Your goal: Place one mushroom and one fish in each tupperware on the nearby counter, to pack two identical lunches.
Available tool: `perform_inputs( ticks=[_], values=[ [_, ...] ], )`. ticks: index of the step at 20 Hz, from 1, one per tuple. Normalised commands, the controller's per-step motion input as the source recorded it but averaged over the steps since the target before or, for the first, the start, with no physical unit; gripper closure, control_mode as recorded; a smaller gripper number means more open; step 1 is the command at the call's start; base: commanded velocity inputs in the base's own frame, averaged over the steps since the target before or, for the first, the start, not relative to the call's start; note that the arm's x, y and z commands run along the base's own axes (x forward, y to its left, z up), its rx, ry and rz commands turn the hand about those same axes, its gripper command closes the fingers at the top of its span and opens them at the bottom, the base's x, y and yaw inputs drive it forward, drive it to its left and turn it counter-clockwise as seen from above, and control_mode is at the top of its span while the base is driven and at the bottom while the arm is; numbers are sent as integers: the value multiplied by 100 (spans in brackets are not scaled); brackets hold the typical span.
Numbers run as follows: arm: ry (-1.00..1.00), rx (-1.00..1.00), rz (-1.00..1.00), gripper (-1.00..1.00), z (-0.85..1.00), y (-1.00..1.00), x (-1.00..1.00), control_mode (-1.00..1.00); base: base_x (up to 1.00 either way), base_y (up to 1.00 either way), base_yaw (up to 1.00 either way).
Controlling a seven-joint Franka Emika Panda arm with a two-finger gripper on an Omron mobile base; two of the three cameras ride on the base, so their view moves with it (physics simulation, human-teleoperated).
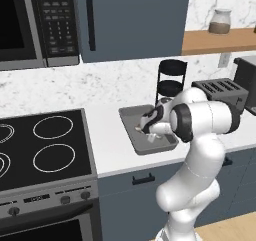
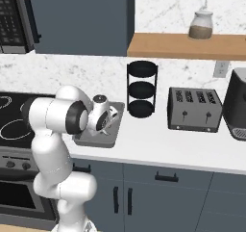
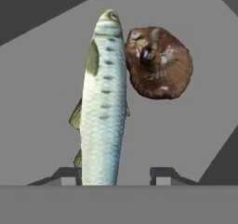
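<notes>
Gripper (image 3: 115,175) over grey tupperware (image 1: 131,130) on counter (image 1: 112,150); jaws parted, holding nothing. Fish (image 3: 104,102) lay flat inside tupperware, mushroom (image 3: 158,62) touching its head end.

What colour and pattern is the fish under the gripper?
Silvery pale-blue fish with rows of dark spots and olive-green fins; clearest in the hand view.

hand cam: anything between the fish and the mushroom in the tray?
Nothing. In the hand view the fish and the mushroom lie side by side, nearly touching near the fish's head; farther down only bare grey tray floor separates them.
</notes>
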Motion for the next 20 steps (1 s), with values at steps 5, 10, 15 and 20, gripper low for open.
perform_inputs(
  ticks=[5, 10, 15, 20],
  values=[
    [-1, 0, 0, -100, 35, 0, -21, -100, 0, 0, 0],
    [-7, 0, 0, -100, 86, 0, -64, -100, 0, 0, 0],
    [-10, 0, 0, -100, 84, 0, -72, -100, 0, 0, 0],
    [-14, 0, -4, -100, 68, -9, -81, -100, 0, 0, 0]
  ],
)
